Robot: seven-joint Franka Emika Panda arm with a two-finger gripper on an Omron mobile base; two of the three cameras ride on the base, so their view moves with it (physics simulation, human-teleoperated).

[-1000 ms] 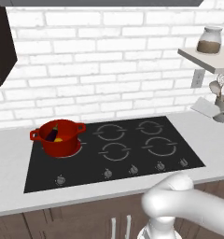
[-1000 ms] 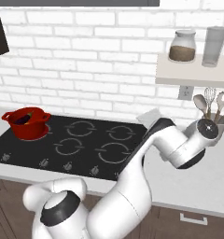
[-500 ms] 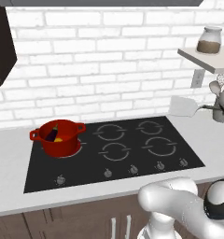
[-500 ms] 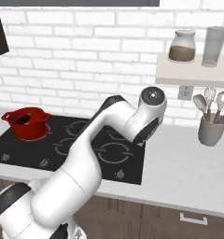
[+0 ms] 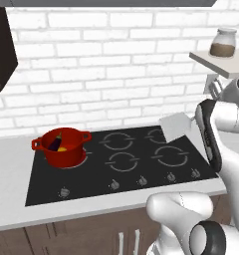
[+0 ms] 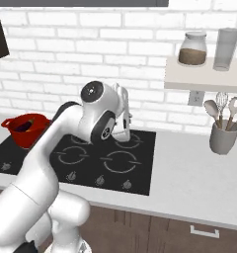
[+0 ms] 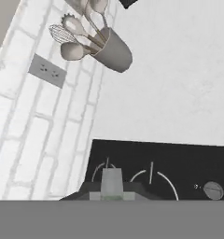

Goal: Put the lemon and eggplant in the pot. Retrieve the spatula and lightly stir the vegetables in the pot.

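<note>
1. Spatula (image 5: pixel 175 125): clamped in the closed gripper (image 6: pixel 123 114), flat grey blade hanging above the right rear part of the cooktop (image 5: pixel 91 184), not touching the glass.
2. Changed in the last second: one second ago, hand far at the right end of the counter (image 6: pixel 189 173), down at the grey utensil holder (image 6: pixel 223 138). Now swung back to the left, over the right burners, with the tool taken along. Holder left behind with the whisk and spoons inside, well apart from the hand.
3. Pot (image 5: pixel 60 147): at the left edge of the cooktop, on the left burner, same place as before. Eggplant (image 5: pixel 55 143) and lemon (image 5: pixel 62 149) both inside, the eggplant leaning against the inner wall, the lemon low beside it.
4. Meaning for the task, as a judgement: loading of the vegetables done, fetching of the spatula done as well; now in the carrying step toward the pot.
5. Still open: crossing the whole cooktop to the left, then lowering the blade into the pot and stirring lightly.
6. Needed for the next move: enough height to pass over the near rim and the loop handle, then a slow descent between the two vegetables.
7. Possible trouble: pushing the pot sideways off its burner, or throwing the small lemon over the rim with a too strong stroke.
</note>
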